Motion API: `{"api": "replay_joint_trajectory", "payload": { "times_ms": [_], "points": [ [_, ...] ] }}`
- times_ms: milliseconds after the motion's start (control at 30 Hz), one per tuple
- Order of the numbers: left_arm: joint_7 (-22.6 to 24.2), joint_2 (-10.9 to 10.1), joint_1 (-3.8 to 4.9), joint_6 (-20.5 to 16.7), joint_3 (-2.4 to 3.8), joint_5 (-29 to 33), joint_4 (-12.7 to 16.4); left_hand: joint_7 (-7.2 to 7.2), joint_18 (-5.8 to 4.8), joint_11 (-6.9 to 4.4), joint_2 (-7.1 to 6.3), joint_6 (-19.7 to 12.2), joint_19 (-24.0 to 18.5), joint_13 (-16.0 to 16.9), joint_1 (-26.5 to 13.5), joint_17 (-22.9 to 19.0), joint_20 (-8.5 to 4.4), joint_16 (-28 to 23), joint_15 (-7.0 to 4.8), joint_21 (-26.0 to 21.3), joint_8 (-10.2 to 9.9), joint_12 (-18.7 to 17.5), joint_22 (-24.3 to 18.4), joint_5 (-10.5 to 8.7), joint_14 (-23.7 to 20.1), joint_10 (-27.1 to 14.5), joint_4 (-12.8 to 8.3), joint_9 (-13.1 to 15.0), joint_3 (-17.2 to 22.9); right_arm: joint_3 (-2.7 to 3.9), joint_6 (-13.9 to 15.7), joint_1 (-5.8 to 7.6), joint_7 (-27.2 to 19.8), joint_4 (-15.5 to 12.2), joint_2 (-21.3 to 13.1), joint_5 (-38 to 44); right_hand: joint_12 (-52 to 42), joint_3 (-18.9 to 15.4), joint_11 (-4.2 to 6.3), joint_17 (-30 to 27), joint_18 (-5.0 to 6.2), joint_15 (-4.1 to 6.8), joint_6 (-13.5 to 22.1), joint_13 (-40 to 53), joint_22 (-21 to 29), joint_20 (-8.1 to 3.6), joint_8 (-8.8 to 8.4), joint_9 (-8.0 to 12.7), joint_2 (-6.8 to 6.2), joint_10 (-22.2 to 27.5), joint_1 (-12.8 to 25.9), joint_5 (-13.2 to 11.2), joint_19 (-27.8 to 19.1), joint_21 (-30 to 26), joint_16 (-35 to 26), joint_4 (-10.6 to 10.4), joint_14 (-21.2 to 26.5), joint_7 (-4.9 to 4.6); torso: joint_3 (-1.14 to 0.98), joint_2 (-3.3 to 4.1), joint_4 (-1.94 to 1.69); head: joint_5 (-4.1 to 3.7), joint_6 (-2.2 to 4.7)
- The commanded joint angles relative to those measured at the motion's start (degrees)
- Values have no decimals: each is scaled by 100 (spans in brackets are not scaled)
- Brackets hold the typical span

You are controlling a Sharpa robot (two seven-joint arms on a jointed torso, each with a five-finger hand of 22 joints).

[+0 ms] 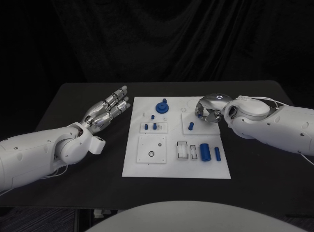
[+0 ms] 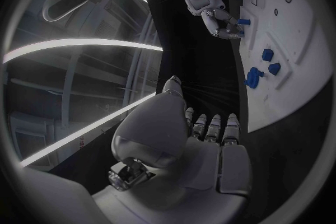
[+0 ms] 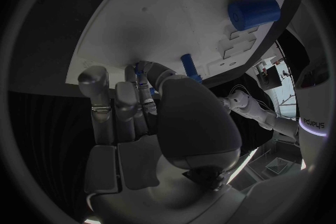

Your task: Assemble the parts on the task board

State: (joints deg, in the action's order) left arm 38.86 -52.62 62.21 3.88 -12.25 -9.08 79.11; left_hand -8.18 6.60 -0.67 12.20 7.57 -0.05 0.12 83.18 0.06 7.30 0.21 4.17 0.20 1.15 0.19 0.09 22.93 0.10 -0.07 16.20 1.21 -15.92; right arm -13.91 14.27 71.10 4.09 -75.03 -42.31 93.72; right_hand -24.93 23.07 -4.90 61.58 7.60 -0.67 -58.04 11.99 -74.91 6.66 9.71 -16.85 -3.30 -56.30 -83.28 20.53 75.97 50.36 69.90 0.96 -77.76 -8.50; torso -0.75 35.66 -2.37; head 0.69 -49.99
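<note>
task board (image 1: 177,166): we see smooth matt white plastic | parts (image 1: 206,152): blue, plastic-looking, faint sheen | table (image 1: 73,96): matt black | hands, left (image 1: 107,109) and right (image 1: 207,109): silvery, metallic, glossy | arms (image 1: 32,154): glossy white shells | backdrop at 12 o'clock (image 1: 171,43): black draped cloth

The right arm (image 3: 313,117) reads "sharpa".

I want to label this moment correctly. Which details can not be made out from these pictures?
- Right silver hand: head view, the fingertips show at a small blue part; whether they hold it is unclear.
- Right wrist view: the thumb covers the blue piece at its fingers.
- White task board: slot contents too small in the head view.
- Left silver hand: open, beside the board.
</note>
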Motion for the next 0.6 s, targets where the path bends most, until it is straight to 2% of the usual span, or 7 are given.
{"api": "replay_joint_trajectory", "payload": {
  "times_ms": [33,167,333,400,600],
  "points": [
    [588,1,-5,79,6,43,7,36,41,48,4,-18,5,-9,48,-6,46,-21,45,-20,-6,-16,-9,43,-10,14,-7,-9,28,18,229,9,19,-91,-50,12,-10,-30,11,-15,-41,34,-47,8,-571,-45,24,-13,7,-44,-44,-35,12,26,5,4,7,12,1,-4,9,21,-1],
    [562,-1,-8,87,6,43,11,39,48,58,7,-27,5,-9,68,-6,76,-21,71,-20,-8,-16,-9,69,-10,15,-14,-10,36,29,312,114,48,-242,-124,12,-2,-37,18,-23,-40,41,-54,5,-570,-51,28,-28,-1,-65,-58,-40,8,24,-3,20,10,18,2,-3,9,44,-1],
    [560,-5,-9,70,6,43,27,41,50,63,8,-30,5,-9,75,-6,90,-21,84,-20,-8,-16,-9,77,-10,14,-16,-10,39,34,329,343,128,-592,-283,12,7,-38,23,-27,-39,48,-58,1,-570,-58,30,-43,-8,-85,-80,-35,5,22,-9,42,11,23,9,-6,1,82,-1],
    [563,-13,-9,49,6,43,38,43,51,69,10,-29,5,-8,80,-6,100,-21,93,-20,-8,-16,-9,78,-10,17,-16,-10,41,35,288,473,175,-866,-405,12,9,-39,24,-21,-39,49,-57,0,-570,-59,29,-45,-11,-88,-83,-33,5,24,-5,46,8,23,10,-4,8,121,-1],
    [557,-26,-10,32,6,43,48,45,51,73,10,-20,5,-7,80,-6,97,-21,85,-20,-6,-14,-9,77,-10,20,-14,-8,41,30,166,627,215,-1501,-660,56,20,-58,26,-8,-43,52,-34,-4,-573,-64,14,-59,-40,-121,-78,-10,8,41,2,58,-1,20,16,-1,3,168,-1]
  ]
}}
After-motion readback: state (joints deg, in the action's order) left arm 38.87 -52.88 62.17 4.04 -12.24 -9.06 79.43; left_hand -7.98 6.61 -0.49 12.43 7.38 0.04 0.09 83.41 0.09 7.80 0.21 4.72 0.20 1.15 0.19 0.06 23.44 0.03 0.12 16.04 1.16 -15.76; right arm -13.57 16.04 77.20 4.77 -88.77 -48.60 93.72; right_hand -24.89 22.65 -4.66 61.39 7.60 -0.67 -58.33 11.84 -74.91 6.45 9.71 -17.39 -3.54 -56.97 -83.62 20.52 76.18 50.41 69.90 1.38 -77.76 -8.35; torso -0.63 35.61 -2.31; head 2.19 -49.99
